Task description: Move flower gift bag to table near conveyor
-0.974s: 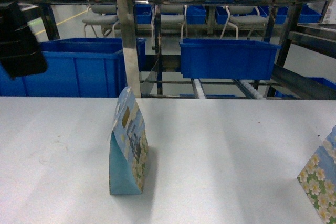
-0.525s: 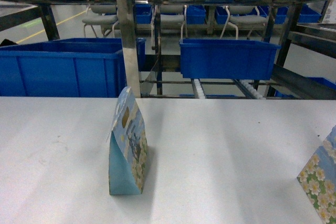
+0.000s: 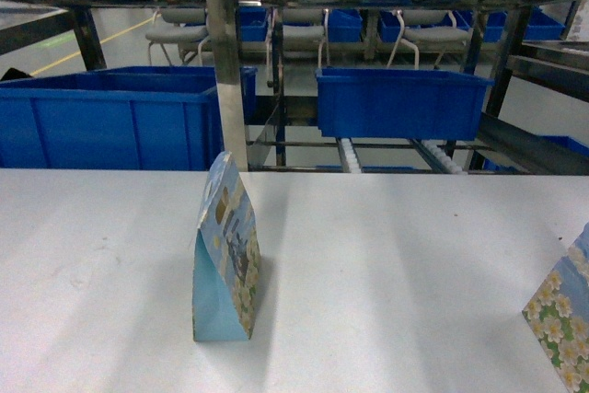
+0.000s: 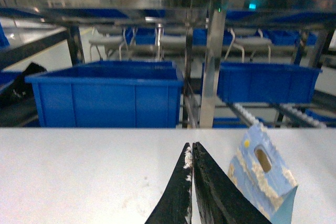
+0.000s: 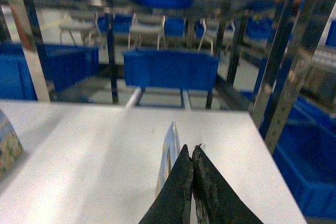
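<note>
Steel racking and blue bins [image 3: 120,121] filled the background beyond the table [image 3: 386,264], a plain white top where the flower gift bag [image 3: 225,250] stood upright, left of the table's middle and well short of the far edge that fronts the conveyor [image 3: 433,156]. Neither arm showed in the head view. In the left wrist view the left gripper [image 4: 190,153] had its black fingers pressed together with nothing between them, hovering over the table with the bag [image 4: 262,174] just to its right, apart from it. A second floral bag [image 3: 561,315] sat at the table's right edge, cut off by the frame. The right gripper [image 5: 192,153] was likewise pinched closed and empty, with that bag's thin edge [image 5: 168,158] just left of its fingertips; whether they touched could not be told.

The bag appeared to be already set down on the table, so the step in hand looked like clearing away. Done well, that would mean drawing the left arm up and off to the left, away from the bag, since a light, narrow-based paper bag would probably tip at a brush from the wrist.
</note>
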Controlling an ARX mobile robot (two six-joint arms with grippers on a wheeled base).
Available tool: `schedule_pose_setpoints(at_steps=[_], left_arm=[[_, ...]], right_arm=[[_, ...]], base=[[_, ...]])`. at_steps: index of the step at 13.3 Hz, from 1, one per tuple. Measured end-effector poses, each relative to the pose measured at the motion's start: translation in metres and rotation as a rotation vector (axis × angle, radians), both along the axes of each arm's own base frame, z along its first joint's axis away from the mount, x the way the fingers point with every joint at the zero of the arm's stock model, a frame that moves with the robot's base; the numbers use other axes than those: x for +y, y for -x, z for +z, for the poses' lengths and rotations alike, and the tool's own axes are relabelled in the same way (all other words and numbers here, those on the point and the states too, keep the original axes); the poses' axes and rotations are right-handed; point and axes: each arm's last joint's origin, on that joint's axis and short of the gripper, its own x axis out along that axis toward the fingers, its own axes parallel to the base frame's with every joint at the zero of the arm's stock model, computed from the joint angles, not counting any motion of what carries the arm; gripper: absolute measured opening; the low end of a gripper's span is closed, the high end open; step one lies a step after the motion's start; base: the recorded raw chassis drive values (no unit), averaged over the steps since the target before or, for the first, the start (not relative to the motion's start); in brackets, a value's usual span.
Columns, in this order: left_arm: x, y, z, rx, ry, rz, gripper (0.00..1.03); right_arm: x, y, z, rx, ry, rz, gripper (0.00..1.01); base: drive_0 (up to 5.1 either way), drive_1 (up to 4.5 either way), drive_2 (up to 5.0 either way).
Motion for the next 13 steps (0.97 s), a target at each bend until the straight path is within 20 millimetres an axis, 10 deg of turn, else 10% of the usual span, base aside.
schedule_pose_setpoints(at_steps=[13], left_arm=[[0.012, 0.035, 0.001, -0.011, -0.005, -0.003, 0.02]], right_arm=[[0.000, 0.003, 0.004, -0.044, 0.000, 0.000, 0.02]], base=[[0.0, 0.00, 0.0]])
